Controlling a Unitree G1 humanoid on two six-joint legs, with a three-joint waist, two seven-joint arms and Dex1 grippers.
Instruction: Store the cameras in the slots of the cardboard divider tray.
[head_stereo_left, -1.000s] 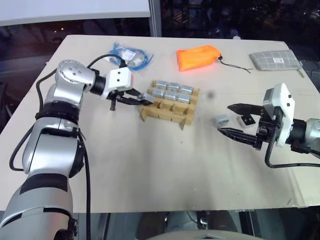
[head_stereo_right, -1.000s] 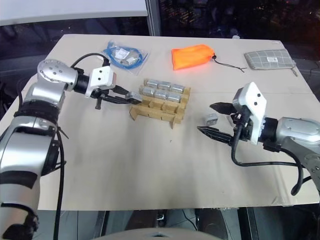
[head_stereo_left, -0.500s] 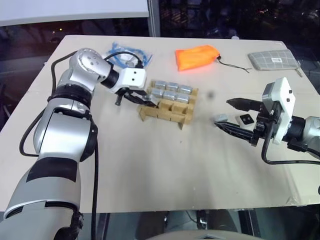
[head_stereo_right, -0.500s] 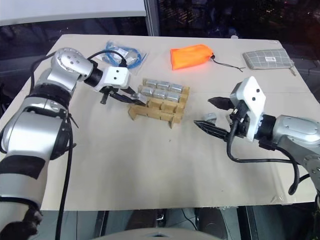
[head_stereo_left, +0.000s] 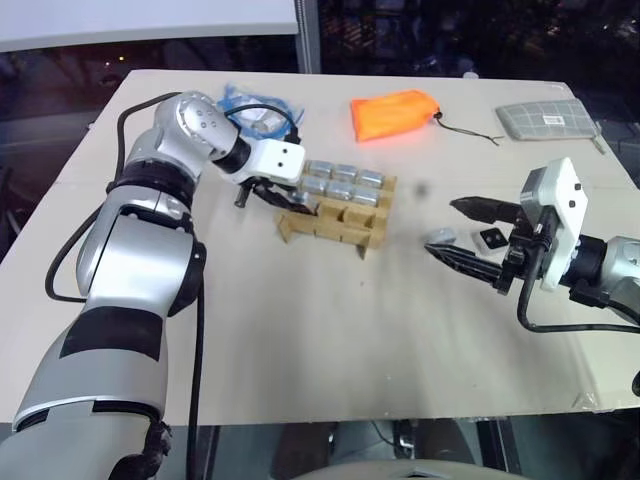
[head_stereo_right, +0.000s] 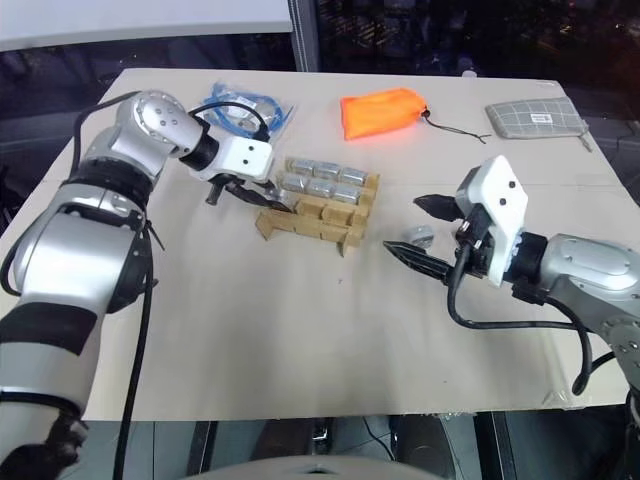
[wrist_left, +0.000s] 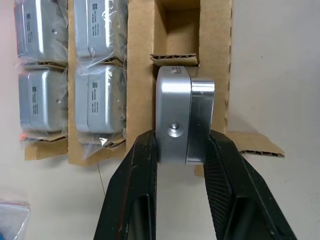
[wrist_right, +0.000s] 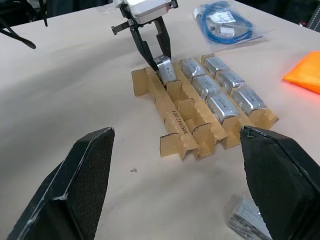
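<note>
The table (head_stereo_left: 300, 330) is a broad tan sheet, bare across its near half, with dark glass behind its far edge. The tray (head_stereo_left: 345, 222) sits mid-table, nearer the left arm. Its two far rows hold six wrapped cameras (head_stereo_left: 345, 180); the near row looks unfilled.

The left pincer (wrist_left: 181, 150) pinches a bare camera (wrist_left: 180, 117) by its two broad sides and points steeply down at the near row's left end slot. In the left wrist view the camera's far end meets that slot's cardboard edge, its long axis running along the fingers and into the slot. It appears a touch off square to the walls, so I judge the insertion needs a small alignment before pushing down.

The right pincer (head_stereo_left: 462, 234) hangs spread and empty, well apart from the tray. Two loose cameras (head_stereo_left: 441, 238) lie between and just beyond its fingers.
</note>
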